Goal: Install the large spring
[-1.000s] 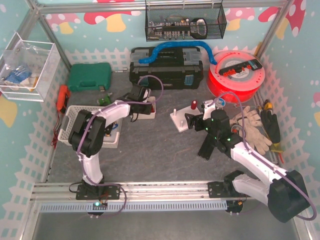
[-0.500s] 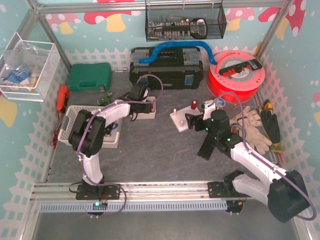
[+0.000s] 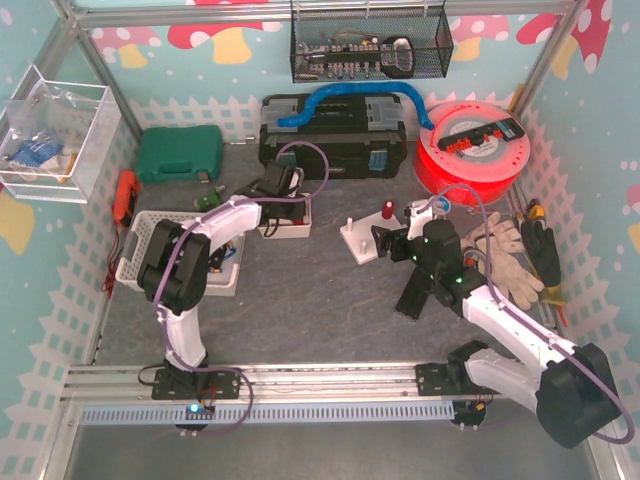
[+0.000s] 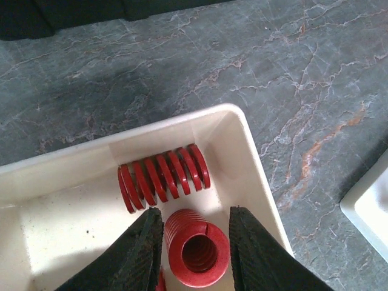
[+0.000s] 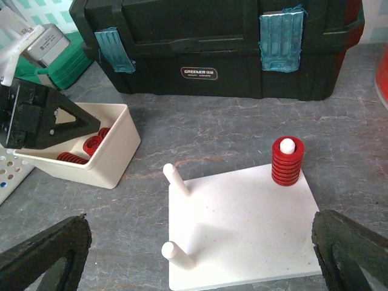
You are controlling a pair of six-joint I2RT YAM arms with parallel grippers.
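While the left hand (image 4: 195, 213) hangs over the white tray (image 4: 257, 167), we see its two fingers (image 4: 144, 248) part open above the large spring (image 4: 195, 250), not yet grasping it. That red spring stands end-on with its bore facing the wrist camera, inside the tray close to the right wall; we cannot tell whether it is clear of the tray floor. Just beyond it a second spring (image 4: 163, 177) lies on its side along the far wall. The tray sits on the grey marbled worktop (image 4: 303, 91), to the left of the white peg board (image 5: 242, 248) and apart from it. On the board, a mounted spring (image 5: 286, 160) sits over the far right peg, and two bare pegs (image 5: 176, 180) stand along the left edge. The right hand (image 5: 200, 224) hovers near the board's near edge, released, with its fingers spread wide. A black toolbox (image 5: 206, 42) stands beyond the board.
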